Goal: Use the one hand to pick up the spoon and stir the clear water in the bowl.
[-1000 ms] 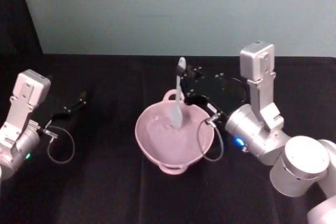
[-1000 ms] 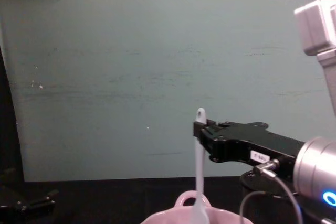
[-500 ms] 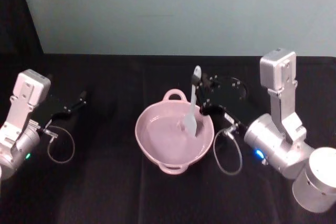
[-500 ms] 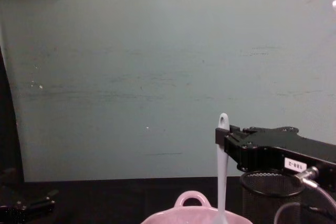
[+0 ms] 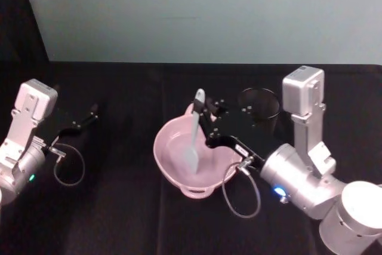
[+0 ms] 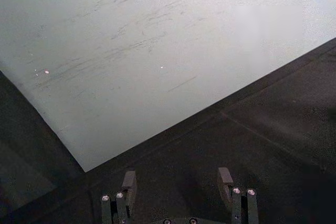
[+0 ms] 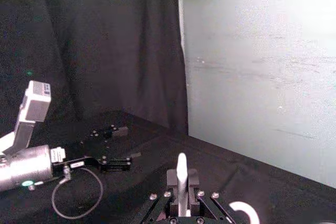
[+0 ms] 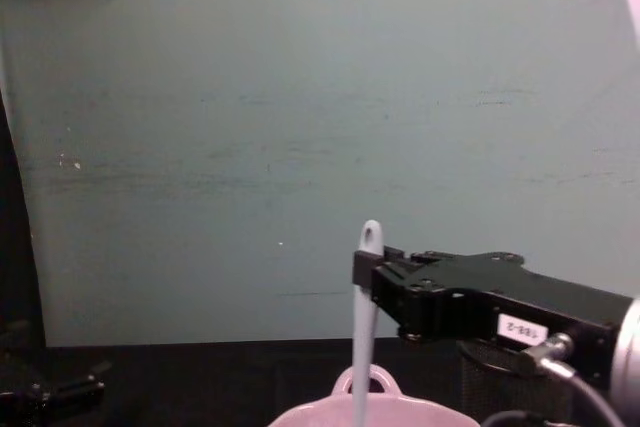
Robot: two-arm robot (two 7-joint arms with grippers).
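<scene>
Right tool (image 5: pixel 203 113) is closed on the upper handle of the white spoon (image 5: pixel 194 132), just below the small hole at the handle's end, and holds it nearly upright over the pink bowl (image 5: pixel 169 170). In the head view the flat blade reaches down inside the bowl, near its middle and well away from the inner wall. Whether the blade's tip is under the water is hard to tell, since the clear water barely shows against the glossy pink. From the chest view the spoon (image 8: pixel 361 347) drops straight past the loop handle on the far rim of the bowl (image 8: pixel 415 413). The right wrist view shows the handle (image 7: pixel 181 174) pinched between the two fingers.

The pick-up looks finished and the stirring step appears to be in hand. The next move calls for sweeping the blade round through the water in a steady circle. The blade should keep low enough to stay wet yet off the bowl's wall, so the bowl is not pushed across the black surface (image 5: pixel 131 219). The black wire-mesh cup (image 5: pixel 260 103) stands just behind the right arm, and a wide sweep could knock it.

The left tool (image 5: pixel 91 113) rests well apart at the left of the surface. Its fingers (image 6: pixel 129 181) stand apart with nothing between them.
</scene>
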